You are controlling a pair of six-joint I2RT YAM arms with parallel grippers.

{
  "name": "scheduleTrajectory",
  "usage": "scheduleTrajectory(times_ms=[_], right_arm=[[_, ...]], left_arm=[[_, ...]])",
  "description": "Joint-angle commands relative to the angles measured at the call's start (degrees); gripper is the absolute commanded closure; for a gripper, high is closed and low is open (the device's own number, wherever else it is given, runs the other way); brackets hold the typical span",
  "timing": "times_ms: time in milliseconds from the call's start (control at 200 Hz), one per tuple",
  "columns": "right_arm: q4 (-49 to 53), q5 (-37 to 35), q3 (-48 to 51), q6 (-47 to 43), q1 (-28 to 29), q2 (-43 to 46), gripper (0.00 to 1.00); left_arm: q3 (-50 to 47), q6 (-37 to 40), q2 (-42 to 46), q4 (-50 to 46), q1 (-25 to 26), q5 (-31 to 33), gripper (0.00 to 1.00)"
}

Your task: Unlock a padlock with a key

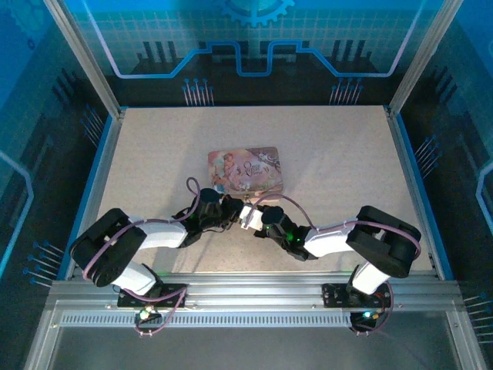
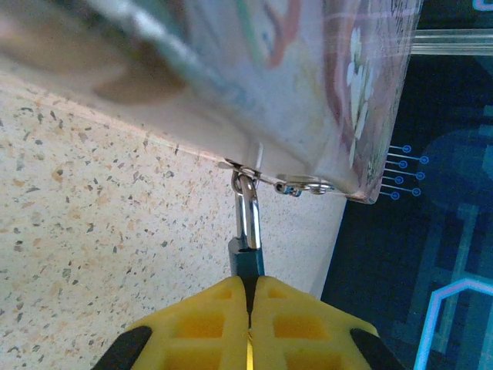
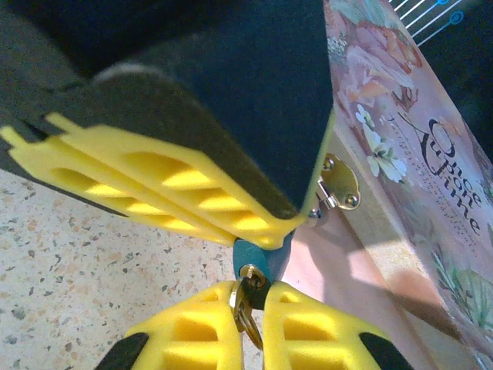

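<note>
Right gripper (image 3: pixel 248 308) pinched shut on the key (image 3: pixel 248 322), blade seated in the padlock (image 3: pixel 251 258) straight ahead, long axis in line with its body. Left gripper (image 2: pixel 248 297) clamped on that body, shackle (image 2: pixel 246 204) through the hasp (image 3: pixel 339 181) of the pink box (image 3: pixel 408 177); likely next, a twist about the key's axis.

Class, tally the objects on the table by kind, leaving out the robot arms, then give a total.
Padlock: 1
Key: 1
Pink illustrated box: 1
Total: 3
</note>
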State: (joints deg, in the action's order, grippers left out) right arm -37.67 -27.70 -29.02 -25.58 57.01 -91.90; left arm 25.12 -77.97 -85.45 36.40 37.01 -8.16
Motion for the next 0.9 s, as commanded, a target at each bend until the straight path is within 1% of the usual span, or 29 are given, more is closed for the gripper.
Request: scheduleTrajectory(times_ms=[0,25,205,475,650,715,895], right_arm=[[-2.5,-0.4,-1.7,1.3,0.3,-1.1,0.98],[-2.4,-0.4,-1.7,1.5,0.3,-1.0,1.00],[-2.3,-0.4,-1.6,4.1,0.3,-0.6,1.00],[-1.6,-0.2,-1.4,13.6,0.4,0.6,1.00],[-3.7,-1.9,-0.9,10.3,2.1,0.0,1.00],[-4.0,-2.8,-0.7,9.2,2.5,-0.2,0.96],[-7.2,-6.1,0.6,8.2,3.6,-0.7,0.92]], left_arm=[[0.1,-1.5,0.2,-5.2,1.1,-4.9,0.92],[0.2,-1.5,0.2,-5.3,1.1,-4.9,0.92],[0.2,-1.5,0.2,-5.4,1.3,-4.8,0.92],[0.3,-1.6,-0.7,-5.0,1.8,-4.6,0.92],[0.4,-1.9,-1.2,-4.5,2.0,-4.5,0.92],[0.4,-1.8,-1.2,-4.4,2.0,-4.4,0.92],[0.3,-2.0,-1.3,-4.6,2.0,-4.3,0.92]])
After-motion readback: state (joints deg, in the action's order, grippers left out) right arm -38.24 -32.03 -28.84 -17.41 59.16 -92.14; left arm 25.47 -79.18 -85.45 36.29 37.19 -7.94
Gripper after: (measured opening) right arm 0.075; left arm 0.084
